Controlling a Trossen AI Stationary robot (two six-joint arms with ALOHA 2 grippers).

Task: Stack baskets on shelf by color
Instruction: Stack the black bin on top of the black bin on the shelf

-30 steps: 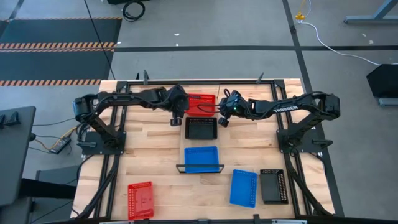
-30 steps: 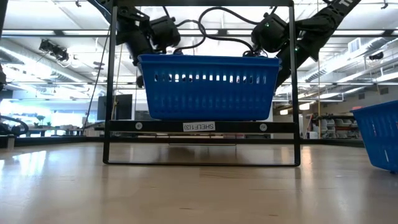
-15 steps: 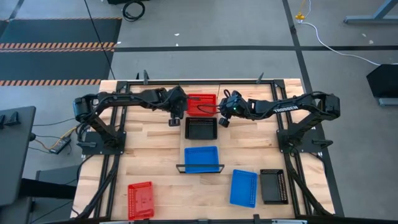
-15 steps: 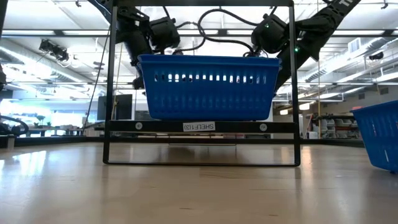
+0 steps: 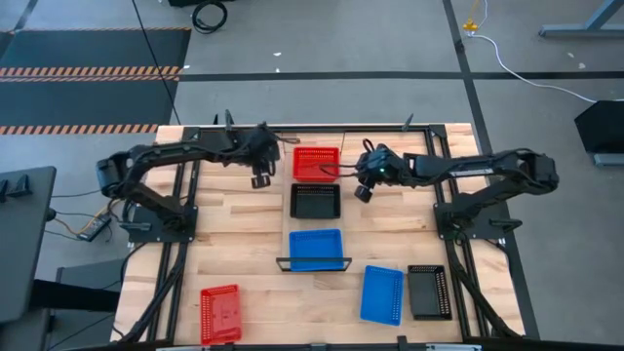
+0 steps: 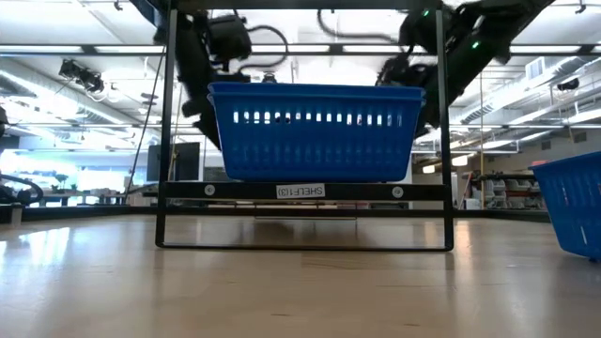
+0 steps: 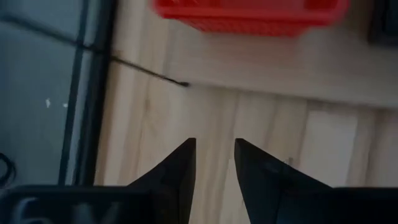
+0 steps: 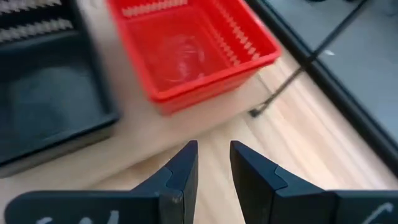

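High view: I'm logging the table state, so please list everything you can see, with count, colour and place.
Shelf: one, light wood, black end frame, table centre.
Shelf baskets: red at far end, black in the middle, blue at the frame end.
Loose baskets: red near-left; blue and black near-right.
Table: one, planked wood.
Left gripper: left of red shelf basket, empty.
Right gripper: right of it, empty.

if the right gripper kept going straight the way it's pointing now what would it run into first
Most likely the red basket on the shelf. The right gripper, empty with its fingers nearly together, aims over bare wood toward the basket's near wall; depth is unclear, so it might touch the board first.
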